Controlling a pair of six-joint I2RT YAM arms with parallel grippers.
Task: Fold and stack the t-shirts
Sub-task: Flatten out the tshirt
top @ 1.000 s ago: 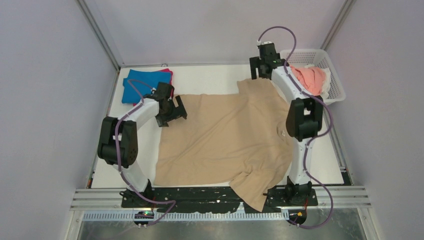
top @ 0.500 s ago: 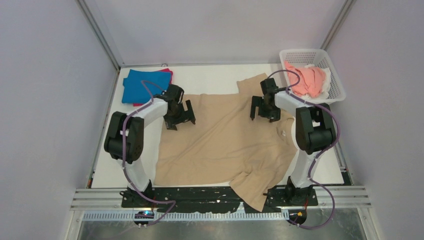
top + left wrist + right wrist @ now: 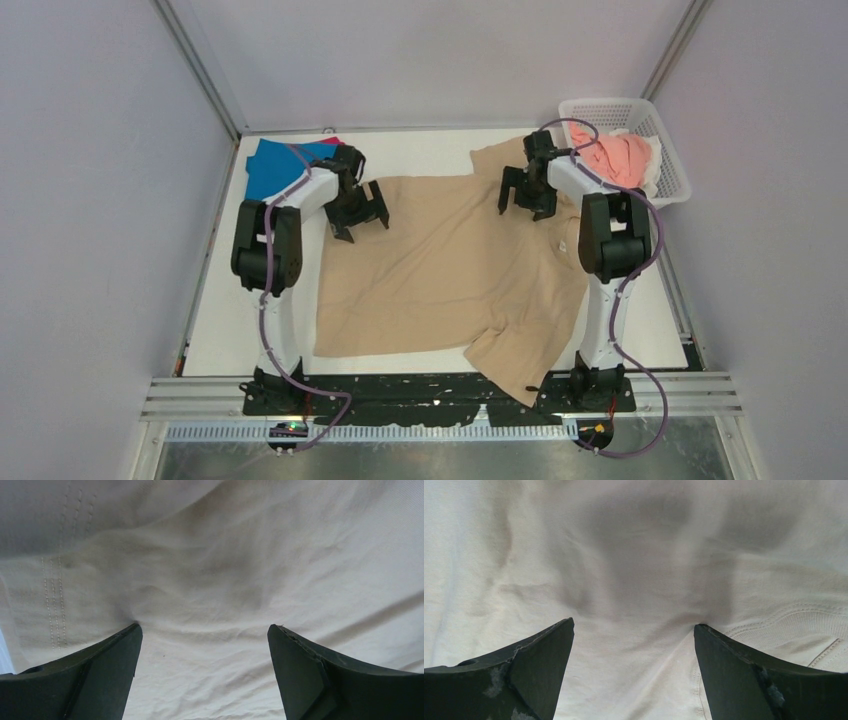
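Observation:
A large tan t-shirt (image 3: 450,265) lies spread on the white table, one sleeve hanging over the near edge. My left gripper (image 3: 360,210) is open, its fingertips pressed on the shirt's far left part near the hem stitching (image 3: 55,615). My right gripper (image 3: 527,195) is open, its fingertips pressed on the shirt's far right part beside the collar (image 3: 804,625). Tan cloth (image 3: 210,580) fills both wrist views (image 3: 624,570). Folded blue (image 3: 275,168) and magenta (image 3: 335,142) shirts lie at the far left. Salmon-pink (image 3: 615,158) and white (image 3: 655,165) shirts sit in the basket.
A white mesh basket (image 3: 672,175) stands at the far right corner. Grey walls and metal frame posts enclose the table. A black rail (image 3: 420,390) with the arm bases runs along the near edge.
Both grippers moved toward the far edge while pressed on the tan shirt, dragging its far part back and flattening it. The left arm straightened; the right gripper went from the basket side onto the shirt.

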